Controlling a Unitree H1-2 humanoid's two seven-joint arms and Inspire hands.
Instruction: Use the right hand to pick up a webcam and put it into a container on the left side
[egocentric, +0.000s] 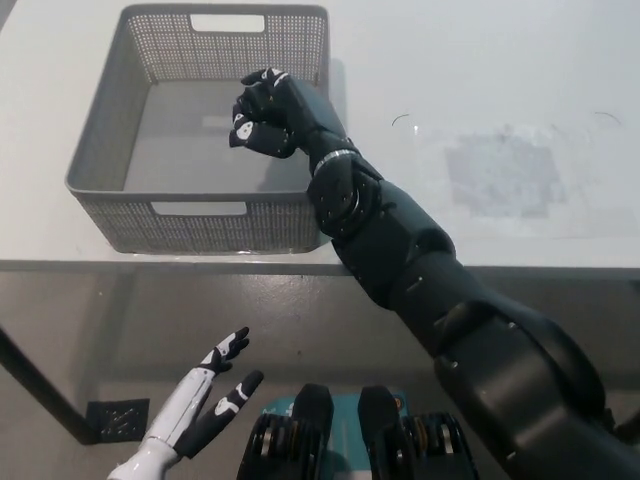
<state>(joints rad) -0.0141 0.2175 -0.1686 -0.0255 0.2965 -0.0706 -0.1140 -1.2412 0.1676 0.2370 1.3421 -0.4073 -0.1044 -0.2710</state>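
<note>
Reaching in from the lower right of the frame, the black right hand (268, 112) hangs over the grey mesh container (120, 215) in the upper left, fingers curled tight around something dark (presumably the webcam, though the fist hides it). The container stands on the white counter (520, 90). Down at the lower left, the white left hand (205, 400) rests with fingers spread, holding nothing.

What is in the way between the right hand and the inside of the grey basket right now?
Nothing visible. The black right hand is curled shut above the inside of the grey perforated basket, past its right wall; the basket floor below it looks bare. What it holds can't be made out. The white left hand rests low, below the table edge.
</note>
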